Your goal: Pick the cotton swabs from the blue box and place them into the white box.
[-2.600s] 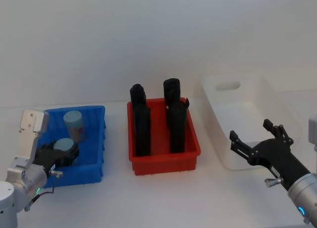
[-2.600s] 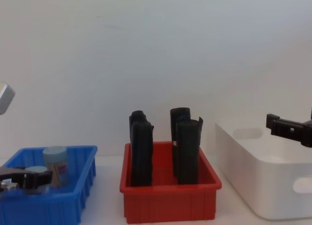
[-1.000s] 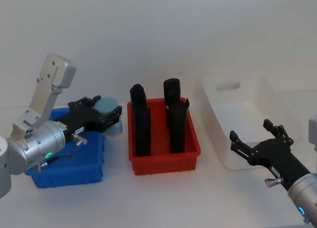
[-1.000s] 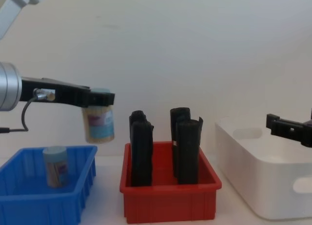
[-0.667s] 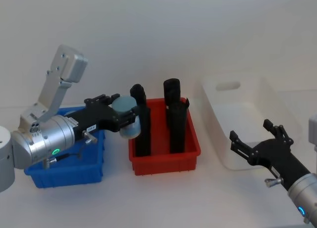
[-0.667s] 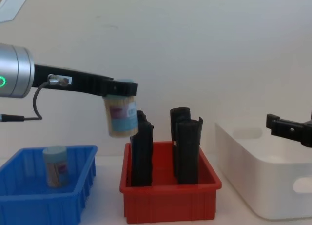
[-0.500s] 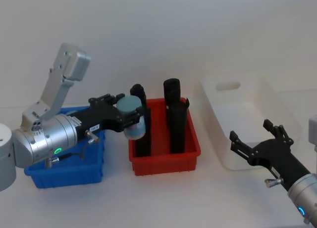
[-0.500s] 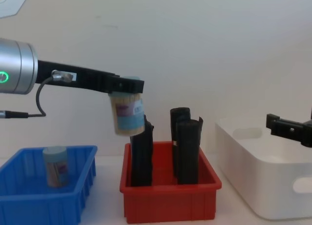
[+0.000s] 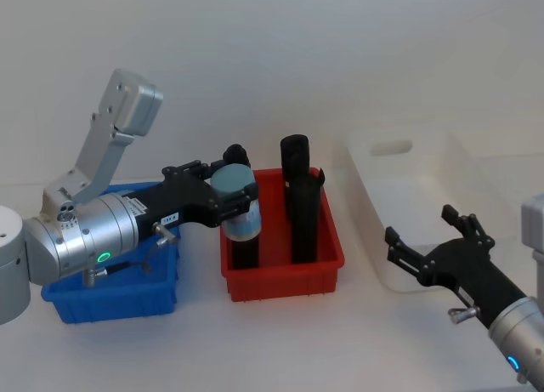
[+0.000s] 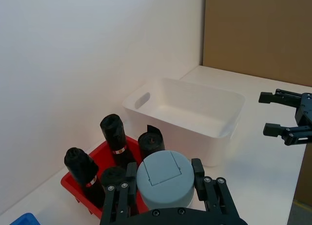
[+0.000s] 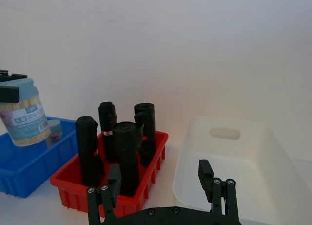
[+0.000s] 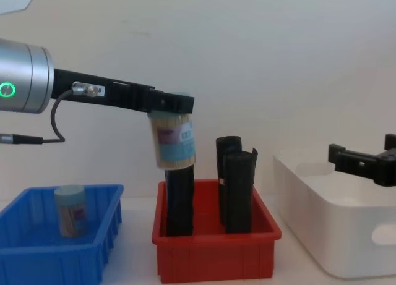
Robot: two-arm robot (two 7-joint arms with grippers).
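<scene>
Two-arm transfer of cotton swabs, with every position given relative to the red bin (image 12: 213, 260). The red bin stands mid-surface on the white surface (image 9: 297, 341) and holds four black rolls (image 12: 238, 192), all upright.

Left gripper (image 9: 229, 194): raised above the left half of the red bin, reaching in from the bin's left side; its jaws are clenched on the pale teal lid of one jar of cotton swabs (image 12: 174, 141), one jaw on each side of the lid. The held jar hangs below the gripper, slightly tilted, with its cream-pinkish label turned toward the chest camera; it is nearer the robot than the front-left black roll in the red bin. In the chest view the jar's base hides the top of that roll, and whether the two touch cannot be told.

Blue box (image 12: 37, 260): on the surface just to the left of the red bin, with a narrow gap between them; a second jar (image 12: 70, 209) stands upright inside it, well to the left of the red bin.

White box (image 12: 328, 235): on the surface to the right of the red bin, set apart from it by a strip of bare surface; its long side runs alongside the bin.

Right gripper (image 9: 416, 226): to the right of the red bin and nearer the robot than the bin's front wall, level with the near end of the white box; its jaws are spread wide and grasp nothing.
</scene>
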